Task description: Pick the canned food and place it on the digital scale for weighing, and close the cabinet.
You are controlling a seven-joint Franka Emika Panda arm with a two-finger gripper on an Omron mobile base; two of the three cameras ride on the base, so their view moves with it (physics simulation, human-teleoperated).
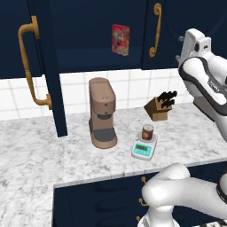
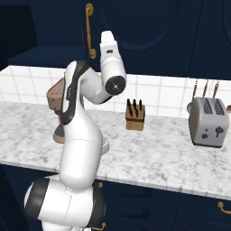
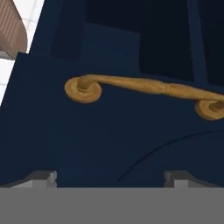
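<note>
1. The gripper point(image 3: 109, 179) faces a navy door panel of the cabinet point(image 3: 109, 140). Its two fingertips point(image 3: 41, 178) stand wide apart at the bottom of the hand view, at about 7 and 5 o'clock, with nothing between them.
2. Above the fingertips, toward 12 o'clock in the hand view, a long curved brass handle point(image 3: 148, 87) runs across the door, its two round mounts at 10 and 3 o'clock. I cannot tell whether the fingertips touch the door.
3. In the left base view the white arm point(image 1: 206, 80) rises along the right edge, its upper end near the lower end of a brass door handle point(image 1: 155, 31) at 1 o'clock.
4. One cabinet door point(image 1: 46, 66) hangs open at 10 o'clock in the left base view, seen nearly edge-on, with its own large brass handle point(image 1: 31, 66).
5. Inside the open cabinet, a flat red printed box point(image 1: 120, 39) stands upright against the dark interior at 12 o'clock.
6. The canned food point(image 1: 147, 132) stands upright on the platter of the digital scale point(image 1: 144, 149), just right of centre on the marble counter point(image 1: 40, 155).
7. The brown coffee machine point(image 1: 102, 112) stands just beside the scale, at its 9 o'clock.
8. A wooden knife block point(image 1: 159, 107) sits at the scale's 1 o'clock, near the tiled wall.
9. In the right base view a silver toaster point(image 2: 207, 120) stands at 3 o'clock, well apart from the knife block.
10. Below the counter edge runs the navy drawer unit point(image 1: 97, 199) with small brass pulls.
</note>
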